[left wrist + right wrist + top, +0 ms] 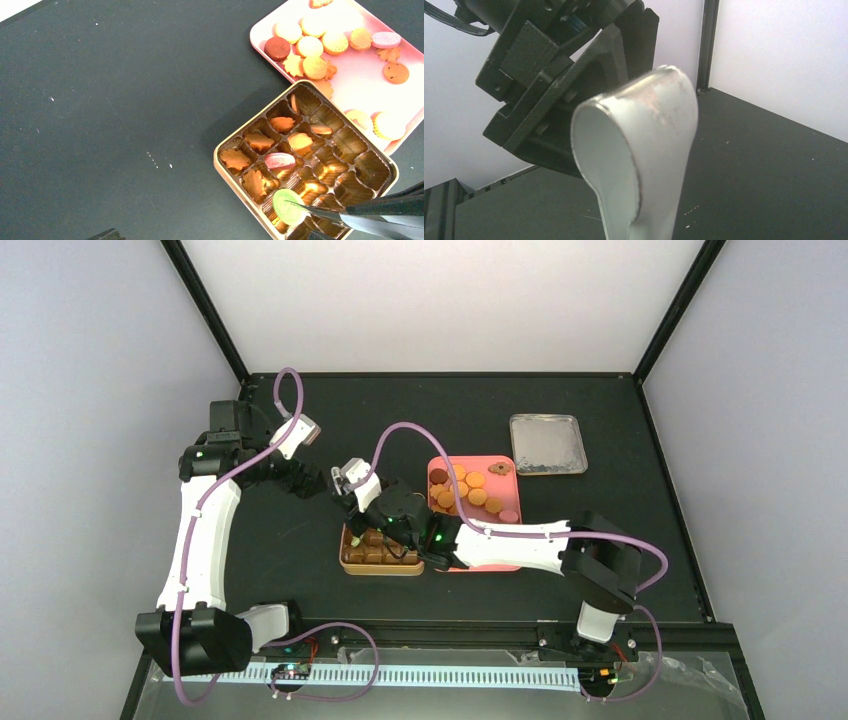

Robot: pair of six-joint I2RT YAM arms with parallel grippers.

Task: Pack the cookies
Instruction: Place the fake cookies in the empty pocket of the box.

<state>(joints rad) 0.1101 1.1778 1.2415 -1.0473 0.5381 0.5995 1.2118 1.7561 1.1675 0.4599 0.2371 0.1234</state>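
The gold tin (233, 185) has brown compartments. Several hold cookies: orange flower-shaped ones (235, 159) and a pink one (279, 161). More cookies (310, 47) lie on the pink tray (360, 85) beside it, mostly round and golden, with a dark brown one. My right gripper (400, 515) is over the tin (380, 568), shut on metal tongs (380, 212). The tongs' tips pinch a round green cookie (287, 206) over a compartment at the tin's edge. The tongs' looped end (644, 150) fills the right wrist view. My left gripper (352, 480) hovers left of the tin, empty; only one fingertip (106, 234) shows.
The pink tray (505, 485) touches the tin's far right side. A flat metal lid (547, 445) lies at the back right of the black table. Black frame posts stand at the back corners.
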